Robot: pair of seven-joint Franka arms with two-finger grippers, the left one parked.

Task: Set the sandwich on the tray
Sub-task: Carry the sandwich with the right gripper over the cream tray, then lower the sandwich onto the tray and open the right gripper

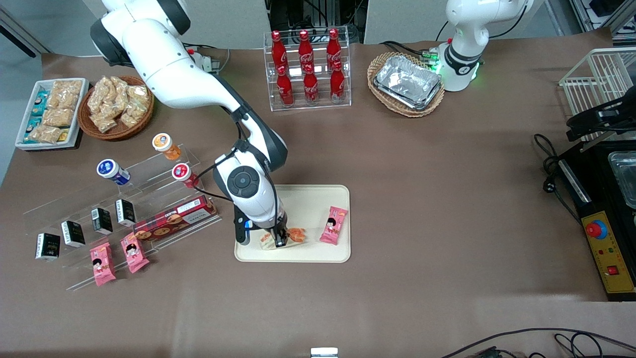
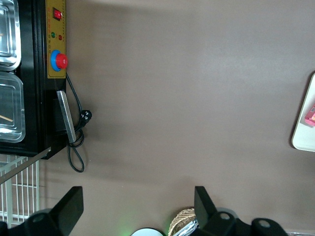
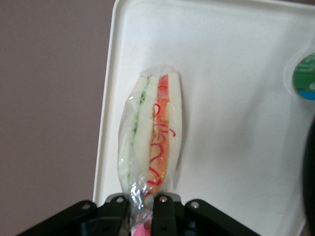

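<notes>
- The gripper [image 1: 279, 239] is low over the tray [image 1: 308, 199], near the tray's edge closest to the front camera, a little left of centre in the front view's frame.
- Its jaws are closed narrowly on the wrap at one end of the sandwich [image 1: 293, 235]; the wrist view shows the two fingers [image 3: 162, 206] pinching the wrap of the sandwich [image 3: 151, 135] between them.
- The sandwich lies on the tray [image 3: 236, 59], close beside one rim, with its white bread, green and orange-red filling facing the wrist camera.
- A pink snack packet [image 1: 333, 224] also lies on the tray, beside the sandwich and apart from it, toward the parked arm's end.
- In the left part of the front view, two more pink packets [image 1: 118, 256] lie at the foot of a clear stepped stand [image 1: 114, 199].
- At upper centre of that frame a clear rack holds red bottles [image 1: 309, 67].
</notes>
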